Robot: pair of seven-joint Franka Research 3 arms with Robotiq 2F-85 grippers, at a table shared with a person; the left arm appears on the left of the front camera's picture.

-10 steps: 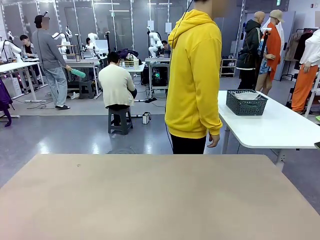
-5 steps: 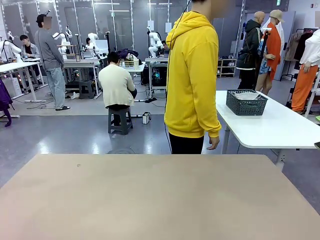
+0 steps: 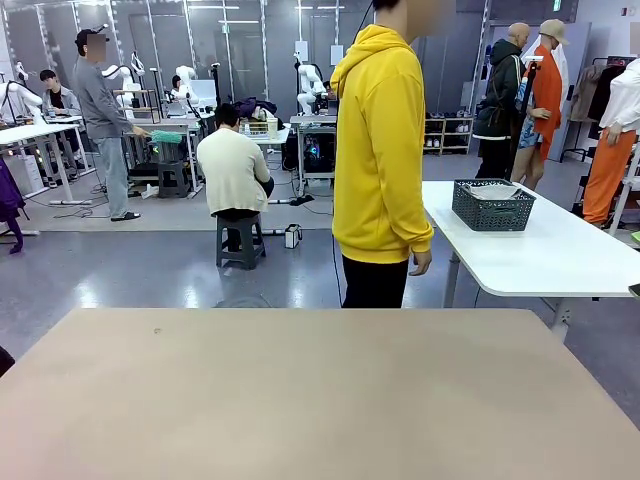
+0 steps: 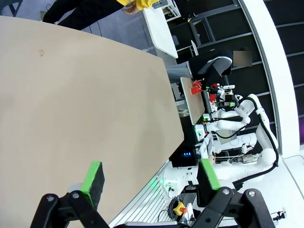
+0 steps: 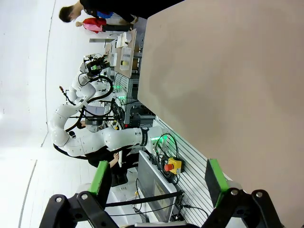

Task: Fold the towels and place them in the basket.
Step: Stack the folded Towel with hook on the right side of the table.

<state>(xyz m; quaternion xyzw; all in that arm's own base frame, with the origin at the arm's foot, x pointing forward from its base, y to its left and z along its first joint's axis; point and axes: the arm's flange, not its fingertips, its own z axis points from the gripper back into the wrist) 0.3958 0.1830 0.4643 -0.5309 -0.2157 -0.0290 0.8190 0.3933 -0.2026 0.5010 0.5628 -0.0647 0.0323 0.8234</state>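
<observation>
The dark grey lattice basket (image 3: 492, 204) stands on a white side table (image 3: 560, 255) behind and to the right of my tan table (image 3: 300, 390); a pale folded towel lies inside it. No towel lies on the tan table. A person in a yellow hoodie (image 3: 382, 150) stands at the far edge, turned sideways, one hand (image 3: 420, 262) hanging down. In the left wrist view my left gripper (image 4: 151, 175) is open over the bare tabletop (image 4: 85, 99) with nothing between its green pads. My right gripper (image 5: 157, 179) is likewise open near the table's edge (image 5: 156, 118).
The white side table sits off the tan table's far right corner. Beyond the table's near edge the wrist views show a robot base with an emergency stop button (image 5: 172, 166) and cables. Other people and workbenches are far back.
The person in the yellow hoodie has shifted slightly and turned more toward the right. Neither gripper shows any change.
</observation>
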